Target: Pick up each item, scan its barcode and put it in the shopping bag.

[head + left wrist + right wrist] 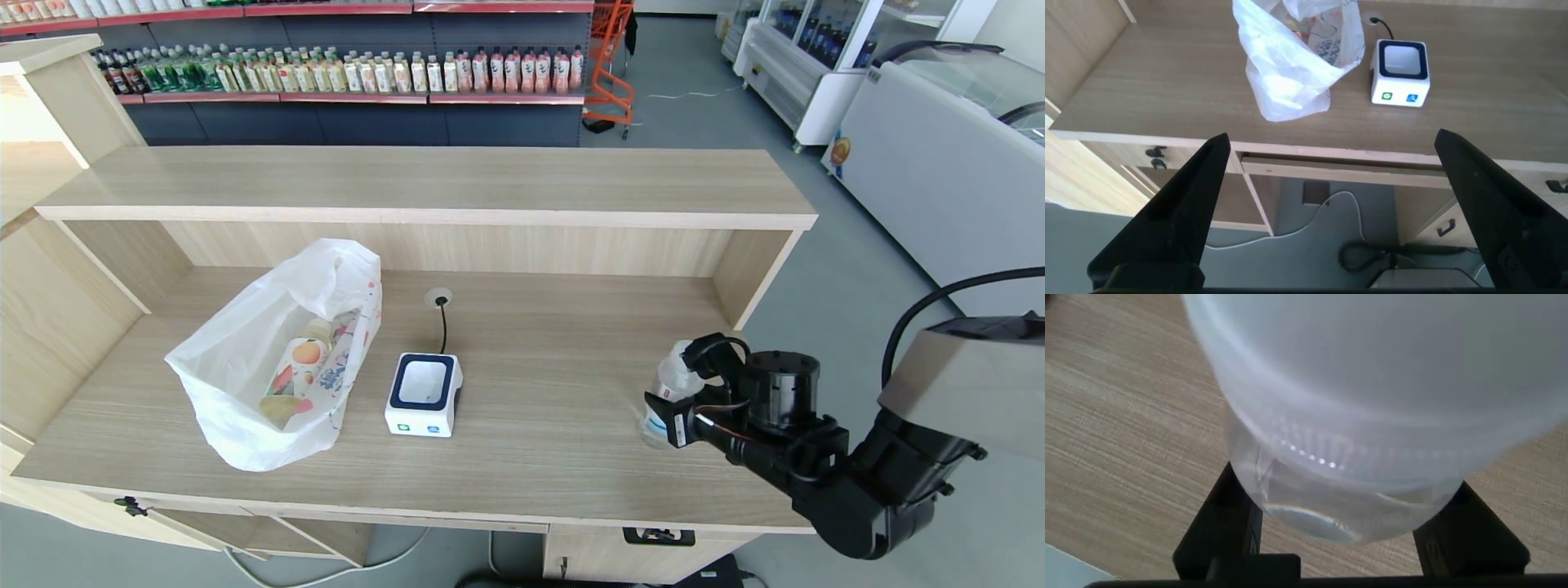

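Here, at the lower right of the head view, the right claw (678, 394) is closed on a clear plastic bottle (671, 377), which is held roughly upright near the right end of the wooden surface (555, 384). In the right wrist view the bottle (1372, 416) is seen between the black fingers (1229, 523) of the right claw (1343, 531), one finger pressed against each side of its lower body. Whether the bottle's base touches the surface cannot be told.

A white scanner (424, 394) with a dark-framed window is placed at the centre of the frame, well apart from the bottle. Its black cable (443, 322) is led back to a round opening in the surface. Just left of the scanner, the white shopping bag (245, 367) is set on the surface with its mouth open. A printed drink carton (298, 367) is seen lying inside it among other packaged goods.

The left claw (1333, 143) is held open off the front edge of the surface (1167, 82). Its two dark fingers (1184, 212) are spread wide and nothing is gripped between them. Beyond them, the shopping bag (1290, 73) and the scanner (1400, 72) are seen side by side on the surface.

Across the top of the head view, a shelf (326, 73) is lined with rows of bottled drinks. White freezer cabinets (939, 147) are ranged along the upper right.
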You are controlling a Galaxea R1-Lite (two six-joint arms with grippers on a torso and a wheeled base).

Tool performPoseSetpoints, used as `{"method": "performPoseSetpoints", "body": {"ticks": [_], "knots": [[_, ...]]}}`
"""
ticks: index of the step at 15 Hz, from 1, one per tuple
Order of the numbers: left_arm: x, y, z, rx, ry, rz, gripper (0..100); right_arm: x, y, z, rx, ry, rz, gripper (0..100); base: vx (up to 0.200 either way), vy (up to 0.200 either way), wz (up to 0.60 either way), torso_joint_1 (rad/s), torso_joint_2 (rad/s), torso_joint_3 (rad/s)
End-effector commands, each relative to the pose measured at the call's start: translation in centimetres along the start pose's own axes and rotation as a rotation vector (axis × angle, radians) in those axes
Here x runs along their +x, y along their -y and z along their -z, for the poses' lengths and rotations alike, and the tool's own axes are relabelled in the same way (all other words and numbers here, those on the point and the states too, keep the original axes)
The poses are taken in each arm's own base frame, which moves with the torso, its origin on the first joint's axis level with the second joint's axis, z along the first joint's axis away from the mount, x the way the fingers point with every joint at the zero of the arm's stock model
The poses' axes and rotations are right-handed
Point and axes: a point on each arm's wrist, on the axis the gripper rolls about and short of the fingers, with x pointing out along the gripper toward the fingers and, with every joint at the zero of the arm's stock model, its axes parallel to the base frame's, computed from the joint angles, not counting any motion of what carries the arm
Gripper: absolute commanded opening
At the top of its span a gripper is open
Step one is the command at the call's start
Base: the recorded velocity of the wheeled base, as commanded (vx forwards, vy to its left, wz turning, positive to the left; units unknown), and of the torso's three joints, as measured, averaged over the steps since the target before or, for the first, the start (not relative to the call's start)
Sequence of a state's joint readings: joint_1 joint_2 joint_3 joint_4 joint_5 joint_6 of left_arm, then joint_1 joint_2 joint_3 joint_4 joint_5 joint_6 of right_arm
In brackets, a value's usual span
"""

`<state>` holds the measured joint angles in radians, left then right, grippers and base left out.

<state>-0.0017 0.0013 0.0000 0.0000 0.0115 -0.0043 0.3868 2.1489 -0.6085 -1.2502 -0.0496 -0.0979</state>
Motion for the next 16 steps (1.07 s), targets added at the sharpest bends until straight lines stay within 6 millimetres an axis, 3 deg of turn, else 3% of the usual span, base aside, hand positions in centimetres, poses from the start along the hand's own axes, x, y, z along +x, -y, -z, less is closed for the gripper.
{"method": "performPoseSetpoints", "body": {"ticks": [1, 6, 9, 11, 16], "knots": [[0.0, 0.0, 0.0, 0.000, 0.000, -0.001, 100, -0.9, 0.5, -1.5, 0.058, 0.069, -0.014, 0, 0.000, 0.000, 0.00, 0.000, 0.00, 0.000], [0.0, 0.0, 0.0, 0.000, 0.000, -0.001, 100, -6.6, 1.2, -6.9, 0.205, 0.267, -0.341, 0, 0.000, 0.000, 0.00, 0.000, 0.00, 0.000], [0.0, 0.0, 0.0, 0.000, 0.000, -0.001, 100, -8.0, 2.8, -7.3, 0.186, 0.308, -0.533, 0, 0.000, 0.000, 0.00, 0.000, 0.00, 0.000], [0.0, 0.0, 0.0, 0.000, 0.000, -0.001, 100, -8.5, 2.8, -7.4, 0.186, 0.308, -0.538, 0, 0.000, 0.000, 0.00, 0.000, 0.00, 0.000], [0.0, 0.0, 0.0, 0.000, 0.000, -0.001, 100, -9.4, 0.0, -7.0, 0.216, 0.329, -0.646, 0, 0.000, 0.000, 0.00, 0.000, 0.00, 0.000]]}}
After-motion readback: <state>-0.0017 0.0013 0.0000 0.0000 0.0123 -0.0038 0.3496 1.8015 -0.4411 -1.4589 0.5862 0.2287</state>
